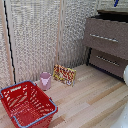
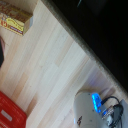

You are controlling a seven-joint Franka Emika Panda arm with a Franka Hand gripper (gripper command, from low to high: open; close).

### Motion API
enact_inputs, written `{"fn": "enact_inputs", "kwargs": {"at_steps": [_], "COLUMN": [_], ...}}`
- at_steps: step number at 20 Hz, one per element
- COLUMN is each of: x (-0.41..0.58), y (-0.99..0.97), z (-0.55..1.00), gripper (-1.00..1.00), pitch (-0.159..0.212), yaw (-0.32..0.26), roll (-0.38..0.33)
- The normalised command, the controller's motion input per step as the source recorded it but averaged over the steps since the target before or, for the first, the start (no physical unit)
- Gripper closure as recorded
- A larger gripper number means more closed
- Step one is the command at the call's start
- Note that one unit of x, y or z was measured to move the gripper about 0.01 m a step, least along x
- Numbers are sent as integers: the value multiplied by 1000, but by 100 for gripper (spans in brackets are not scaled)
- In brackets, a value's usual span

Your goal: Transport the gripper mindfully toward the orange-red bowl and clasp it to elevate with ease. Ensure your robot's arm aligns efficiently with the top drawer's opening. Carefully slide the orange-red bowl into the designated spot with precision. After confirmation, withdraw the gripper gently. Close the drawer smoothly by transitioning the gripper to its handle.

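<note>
Only a sliver of the robot's arm point(image 1: 125, 75) shows; jaws' state cannot be told.

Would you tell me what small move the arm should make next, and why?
Likely a small sweep of the wrist camera toward the dresser top. Neither view shows an orange-red bowl, only the red basket, pink cup and box on the floor.
</note>
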Motion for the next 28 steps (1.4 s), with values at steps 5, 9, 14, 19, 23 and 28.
{"fn": "enact_inputs", "kwargs": {"at_steps": [5,9,14,19,23,28], "x": [80,216,176,127,1,12], "y": [97,196,334,356,196,139], "z": [-29,-11,-1,-25,-103,-181], "gripper": [-100,-100,-100,-100,-100,-100], "pitch": [93,98,119,116,108,84], "yaw": [178,168,115,84,93,103], "roll": [-285,-260,-280,-329,-375,-375]}}
